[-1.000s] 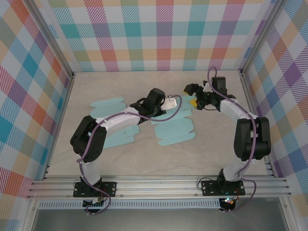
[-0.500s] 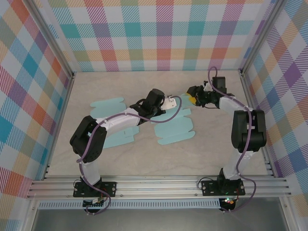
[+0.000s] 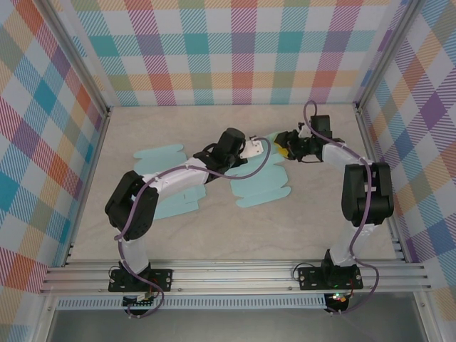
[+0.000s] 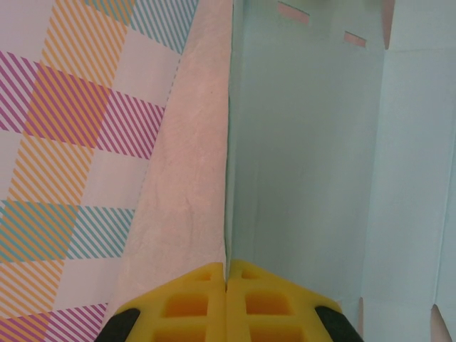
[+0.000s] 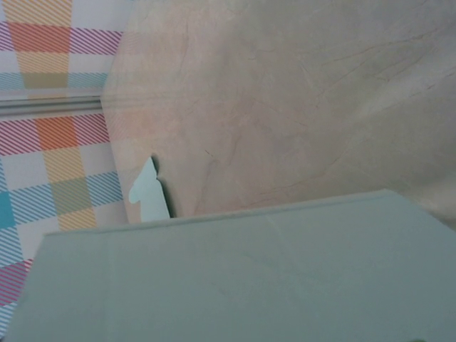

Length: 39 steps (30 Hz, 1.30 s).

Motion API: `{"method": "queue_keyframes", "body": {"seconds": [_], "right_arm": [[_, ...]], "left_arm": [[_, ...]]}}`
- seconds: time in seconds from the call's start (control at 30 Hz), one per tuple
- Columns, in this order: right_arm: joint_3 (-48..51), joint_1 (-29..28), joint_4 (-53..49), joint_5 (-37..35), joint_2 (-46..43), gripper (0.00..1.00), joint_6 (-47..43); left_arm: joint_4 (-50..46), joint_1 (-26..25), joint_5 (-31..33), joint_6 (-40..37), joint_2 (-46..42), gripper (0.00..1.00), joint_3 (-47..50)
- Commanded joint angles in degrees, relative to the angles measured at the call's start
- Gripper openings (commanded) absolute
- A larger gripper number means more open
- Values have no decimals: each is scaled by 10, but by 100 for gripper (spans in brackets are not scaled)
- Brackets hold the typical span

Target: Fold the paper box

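plaid walls [image 3: 242, 57] in pastel checks ring a beige tabletop [image 3: 320, 221] where a pale blue paper box [image 3: 262, 191], an unfolded blank, lies near the middle, its far end reaching between the two wrists. the left fingers [image 4: 214, 278], yellow-padded, are pressed fully together with an edge of the blank pinched in their seam, seen close up from the left wrist. the right fingers [image 3: 285, 148] sit at the blank's far right corner, against the card; they stand partly open, and whether they have hold of it cannot be told. from the right wrist, a blue panel of the box spans the lower part of the view above bare tabletop. a second blue blank [image 3: 160, 154] lies flat well to the left, and a third blank [image 3: 174, 206] lies partly under the left arm [image 3: 178, 178].
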<state>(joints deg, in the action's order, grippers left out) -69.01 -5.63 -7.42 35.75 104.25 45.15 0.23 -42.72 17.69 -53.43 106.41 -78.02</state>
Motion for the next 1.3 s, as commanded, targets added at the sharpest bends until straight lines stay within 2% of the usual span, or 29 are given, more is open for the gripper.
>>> {"method": "queue_keyframes", "body": {"seconds": [0.0, 0.33, 0.57, 0.73, 0.87, 1.27], "right_arm": [[3, -11, -25, -21, -31, 44, -25], [1, -21, -60, -63, -36, 46, -50], [94, -15, -62, -118, -110, 53, -81], [137, -6, -60, -141, -141, 54, -99], [145, -3, -53, -155, -130, 51, -106], [111, -3, -32, -156, -42, 45, -114]], "left_arm": [[10, -17, 9, -2, 13, 0, -18], [46, -39, 63, -61, 46, 0, -22], [79, -39, 61, -82, 43, 0, 7], [116, -39, 55, -105, 38, 0, 34], [151, -39, 62, -121, 41, 0, 52], [163, -39, 72, -122, 54, 0, 55]]}}
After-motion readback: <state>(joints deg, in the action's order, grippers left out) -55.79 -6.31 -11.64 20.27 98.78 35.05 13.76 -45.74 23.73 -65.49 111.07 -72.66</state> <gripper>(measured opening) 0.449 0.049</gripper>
